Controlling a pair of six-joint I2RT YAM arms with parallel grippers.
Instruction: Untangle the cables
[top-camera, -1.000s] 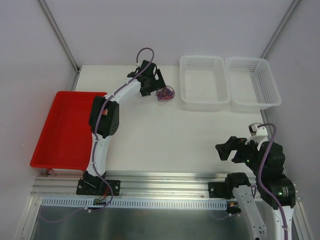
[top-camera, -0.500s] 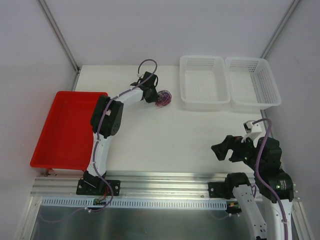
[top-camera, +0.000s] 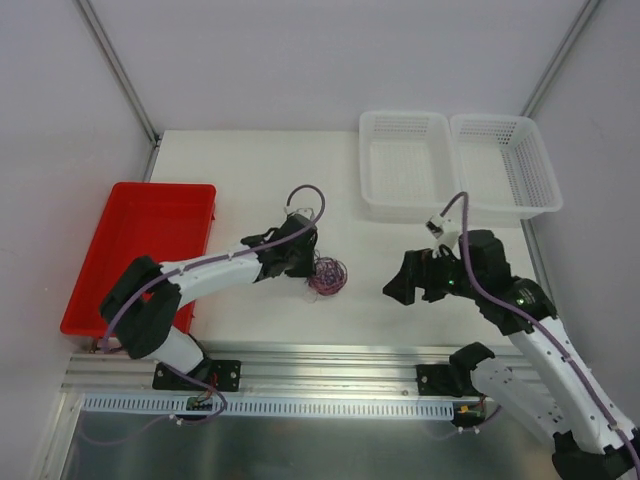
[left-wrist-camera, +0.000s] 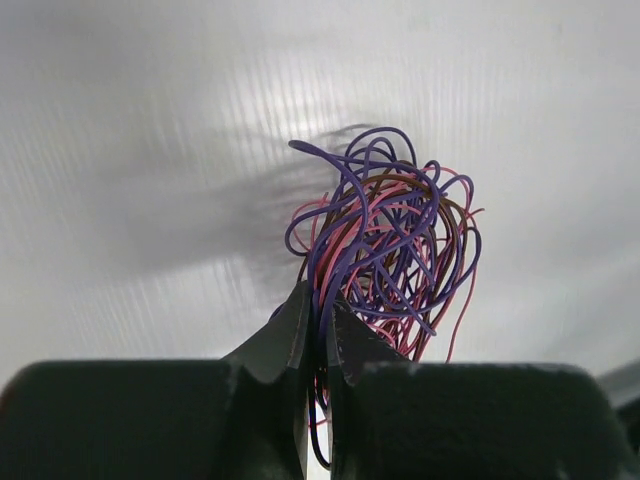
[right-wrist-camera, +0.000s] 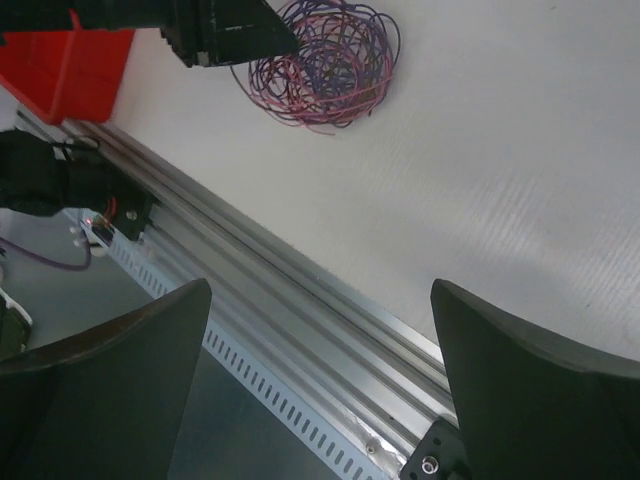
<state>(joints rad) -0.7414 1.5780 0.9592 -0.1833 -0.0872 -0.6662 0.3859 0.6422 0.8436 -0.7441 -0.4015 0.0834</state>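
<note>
The left hand, now pinching the bunch of thin purple, pink and brown cables, is bringing it to the near middle of the white tabletop, within reach of the approaching, wide-spread right hand.

The cables are thin, smooth plastic-coated wires with a faint sheen. The left claw is matt black plastic. The desk is white, matt and finely ribbed, edged by a brushed metal rail. The red tray is glossy plastic, and the baskets are white perforated plastic.
</note>
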